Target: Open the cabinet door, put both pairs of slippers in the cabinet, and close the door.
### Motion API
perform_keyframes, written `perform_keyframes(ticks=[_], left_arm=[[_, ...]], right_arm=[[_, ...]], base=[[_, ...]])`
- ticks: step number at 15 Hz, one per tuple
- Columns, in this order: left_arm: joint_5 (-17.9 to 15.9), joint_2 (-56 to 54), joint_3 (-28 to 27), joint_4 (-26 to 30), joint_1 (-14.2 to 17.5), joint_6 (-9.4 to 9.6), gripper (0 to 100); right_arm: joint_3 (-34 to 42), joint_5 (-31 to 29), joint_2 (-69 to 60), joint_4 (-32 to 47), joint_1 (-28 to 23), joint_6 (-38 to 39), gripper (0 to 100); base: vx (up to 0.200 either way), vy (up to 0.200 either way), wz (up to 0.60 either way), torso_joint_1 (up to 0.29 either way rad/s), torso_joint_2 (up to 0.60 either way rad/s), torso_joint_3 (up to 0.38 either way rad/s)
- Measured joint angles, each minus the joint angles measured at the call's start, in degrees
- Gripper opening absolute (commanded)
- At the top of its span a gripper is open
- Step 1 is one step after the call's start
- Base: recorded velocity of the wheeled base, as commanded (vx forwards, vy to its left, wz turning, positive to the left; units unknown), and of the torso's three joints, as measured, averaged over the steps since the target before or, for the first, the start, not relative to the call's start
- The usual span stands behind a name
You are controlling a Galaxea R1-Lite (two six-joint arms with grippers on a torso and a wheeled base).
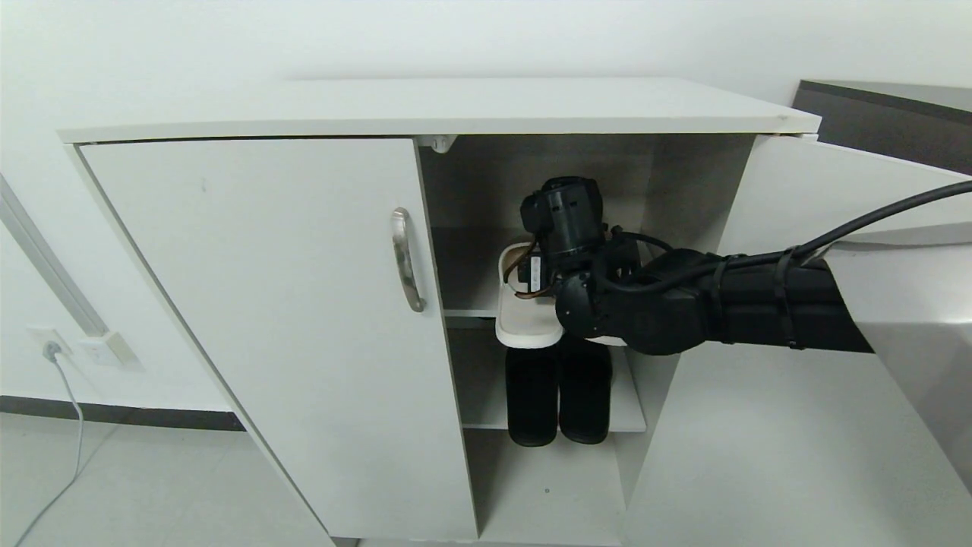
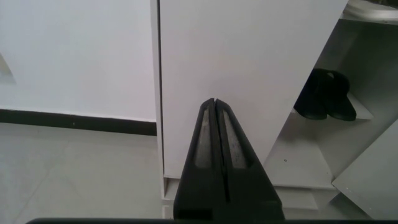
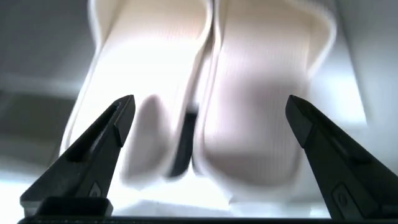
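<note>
The cabinet has its right door open. Black slippers sit at the lower shelf's front edge, and white slippers overhang the shelf above. The right gripper is spread wide astride the white pair. The left gripper is pinched closed and empty. The slippers look light and squashy, so I'd squeeze both together across the sides.

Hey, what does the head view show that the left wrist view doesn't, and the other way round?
Head view: a pair of white slippers on the white cabinet's upper shelf, and the curved metal handle on the closed white door. Left wrist view: the left gripper, shut, low in front of that door. Both: the pair of black slippers on the shelf below, and the closed door.
</note>
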Motion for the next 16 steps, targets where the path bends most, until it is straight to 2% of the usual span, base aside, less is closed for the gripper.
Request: perform_keyframes(ticks=[8,11,12,14,16], left_arm=[[0.0,0.0,0.0,-0.02,0.05,0.0,0],[-0.02,0.0,0.0,0.0,0.05,0.0,0],[-0.05,0.0,0.0,0.0,0.05,0.0,0],[-0.05,0.0,0.0,0.0,0.05,0.0,0],[0.0,0.0,0.0,0.0,0.05,0.0,0]], right_arm=[[19.93,0.2,-13.57,-1.54,6.08,2.33,100],[29.38,2.79,-18.81,-5.89,7.89,3.15,100],[32.37,3.43,-20.15,-9.06,8.19,3.15,0],[37.22,4.02,-21.7,-15.32,8.51,2.9,0],[40.66,5.51,-22.36,-17.27,8.83,2.65,0]], base=[[0.0,0.0,0.0,0.0,0.0,0.0],[0.0,0.0,0.0,0.0,0.0,0.0],[0.0,0.0,0.0,0.0,0.0,0.0],[0.0,0.0,0.0,0.0,0.0,0.0],[0.0,0.0,0.0,0.0,0.0,0.0]])
